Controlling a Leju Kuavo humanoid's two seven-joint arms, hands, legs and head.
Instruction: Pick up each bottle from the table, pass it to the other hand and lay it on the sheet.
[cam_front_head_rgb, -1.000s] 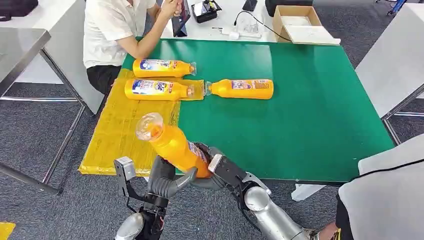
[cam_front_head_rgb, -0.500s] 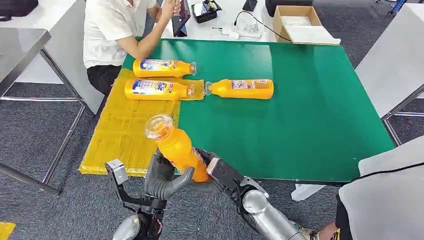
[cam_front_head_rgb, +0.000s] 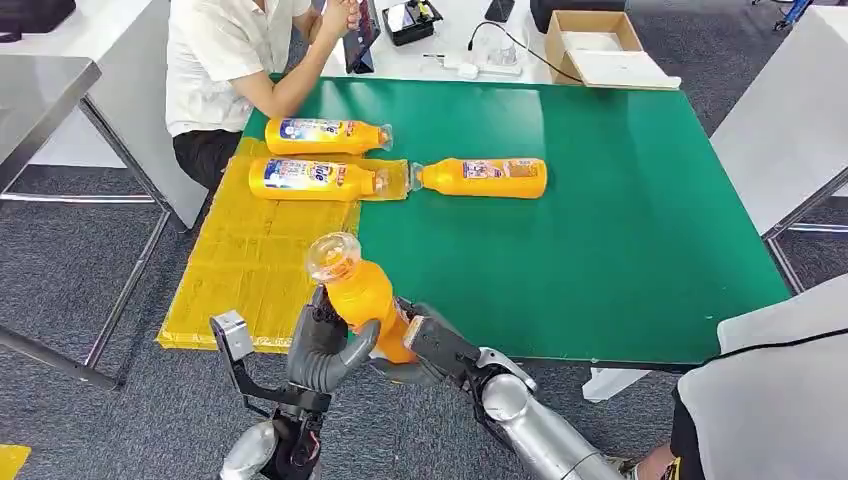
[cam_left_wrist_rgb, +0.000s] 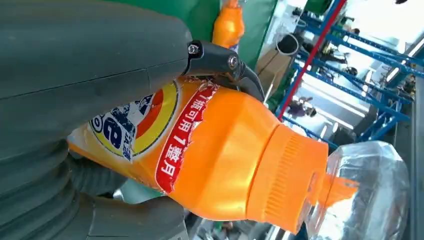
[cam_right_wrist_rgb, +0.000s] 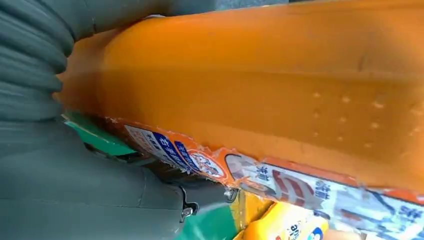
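Note:
An orange bottle (cam_front_head_rgb: 362, 300) with a clear cap stands nearly upright over the table's near edge, between my two hands. My left hand (cam_front_head_rgb: 322, 347) wraps its upper body from the left; in the left wrist view the thumb and dark fingers (cam_left_wrist_rgb: 220, 57) close round the labelled bottle (cam_left_wrist_rgb: 225, 150). My right hand (cam_front_head_rgb: 425, 347) grips its base from the right, pressed against the bottle (cam_right_wrist_rgb: 275, 85) in the right wrist view. One bottle (cam_front_head_rgb: 315, 178) lies on the yellow sheet (cam_front_head_rgb: 240, 270), and a second (cam_front_head_rgb: 325, 135) at its far edge. Another bottle (cam_front_head_rgb: 485, 177) lies on the green table (cam_front_head_rgb: 600, 230).
A person in a white shirt (cam_front_head_rgb: 220, 60) sits at the table's far left corner, arm resting by the sheet. A cardboard box (cam_front_head_rgb: 590, 45) and cables lie beyond the far edge. Someone in white (cam_front_head_rgb: 780, 390) stands at the near right.
The held bottle has shifted right and tipped more upright. My left hand has come up and closed round it while the right hand keeps its grip.

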